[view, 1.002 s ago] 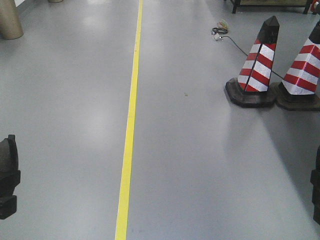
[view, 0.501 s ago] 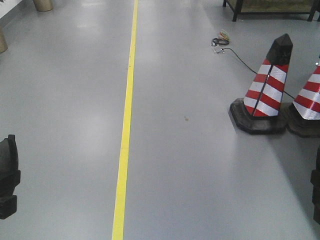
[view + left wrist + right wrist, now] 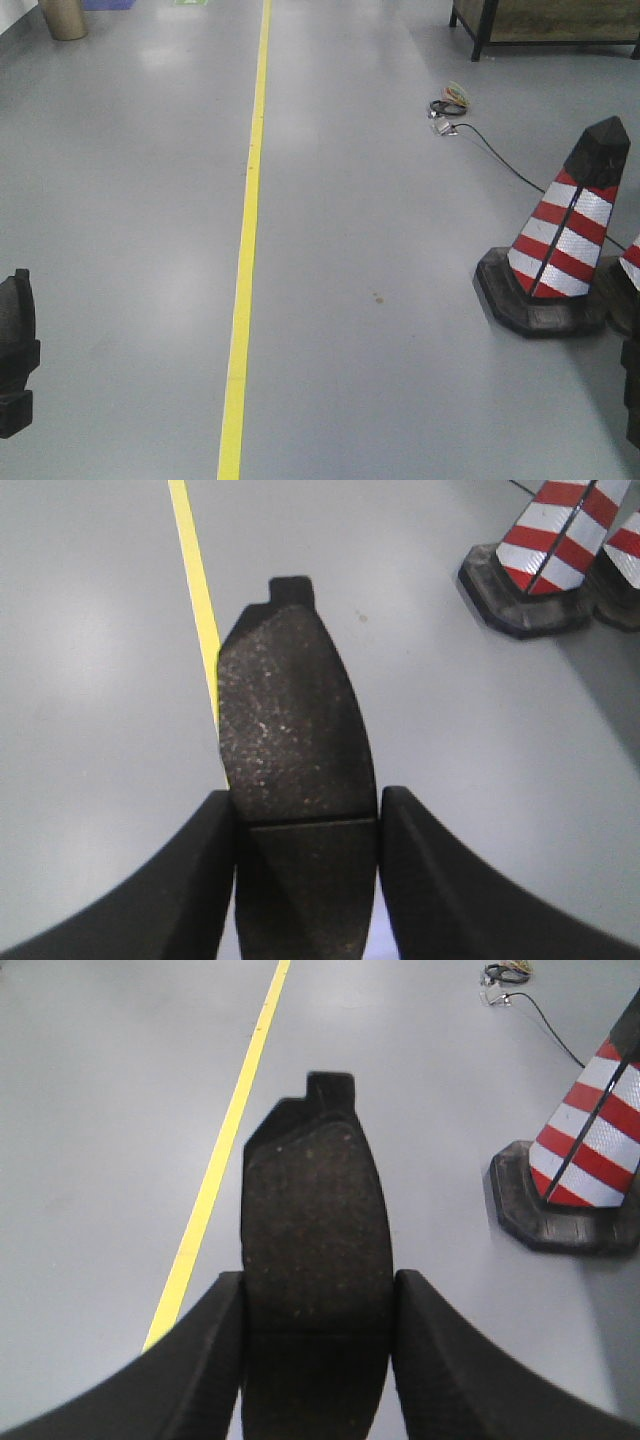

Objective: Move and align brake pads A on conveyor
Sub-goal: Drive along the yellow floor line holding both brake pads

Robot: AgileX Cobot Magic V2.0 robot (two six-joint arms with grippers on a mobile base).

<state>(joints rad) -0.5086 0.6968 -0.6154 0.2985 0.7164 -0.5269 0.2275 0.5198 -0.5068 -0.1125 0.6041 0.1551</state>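
In the left wrist view my left gripper (image 3: 305, 825) is shut on a brake pad A (image 3: 290, 700), a flat dark-grey speckled oblong. Its groove sits at the fingertips and its small tab points away from me. The right wrist view shows my right gripper (image 3: 318, 1305) shut on a second brake pad A (image 3: 315, 1190), also held tab-forward. Both pads hang above the smooth grey floor. Dark parts of the left arm (image 3: 15, 350) and the right arm (image 3: 632, 390) show at the edges of the front view. The conveyor is out of view.
A yellow line (image 3: 245, 250) runs up the grey floor. A red-and-white striped cone (image 3: 565, 240) stands at the right, with a second cone (image 3: 630, 290) at the edge. A black cable (image 3: 500, 155) trails toward the cones. A brown bin (image 3: 63, 17) stands far left.
The floor scene has slid down the front view, and the cones have shifted right and closer. A bin passed out on the left. Both grippers still hold their pads.
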